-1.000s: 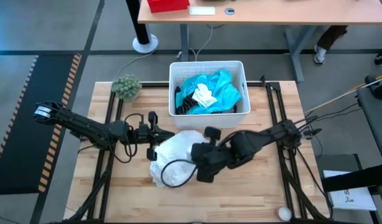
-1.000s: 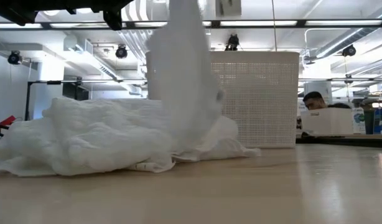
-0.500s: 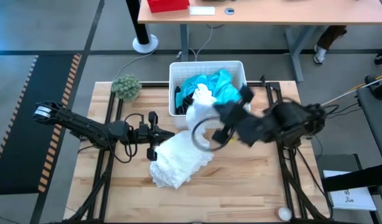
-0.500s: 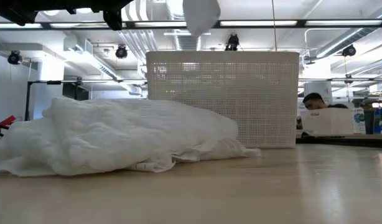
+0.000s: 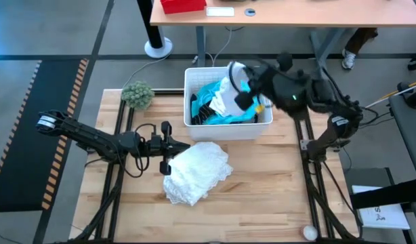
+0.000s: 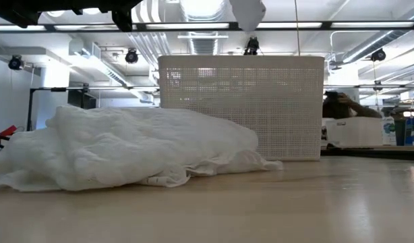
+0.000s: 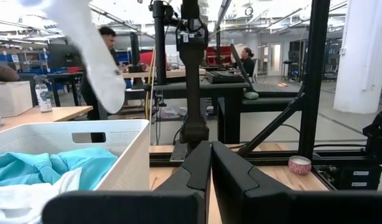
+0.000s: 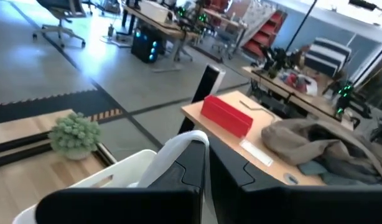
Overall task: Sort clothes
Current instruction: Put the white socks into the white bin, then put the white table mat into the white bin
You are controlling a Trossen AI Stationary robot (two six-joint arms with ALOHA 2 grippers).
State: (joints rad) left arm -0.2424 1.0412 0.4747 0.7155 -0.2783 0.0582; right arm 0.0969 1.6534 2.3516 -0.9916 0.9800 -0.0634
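The step in hand looks like the drop: the right gripper point(image 5: 243, 87) hangs above the white bin point(image 5: 227, 127), its fingers pinched tight on a small white sock point(image 5: 228, 93) that dangles straight down from them toward the pile inside. Directly under the gripper lie the turquoise garment point(image 5: 243, 102) and a dark piece, already in the bin. The next move, as I judge it, calls for parting the fingers so the sock falls among them, then reaching back toward the table for more. The right arm is stretched high and angled in over the bin's far side, wrist nearly level. Well apart from that gripper, on the bare wood in front of the bin, the crumpled white garment point(image 5: 194, 173) waits unsorted. Just beside it is the left gripper point(image 5: 166, 146), fingers closed and empty, its arm held well above the table.
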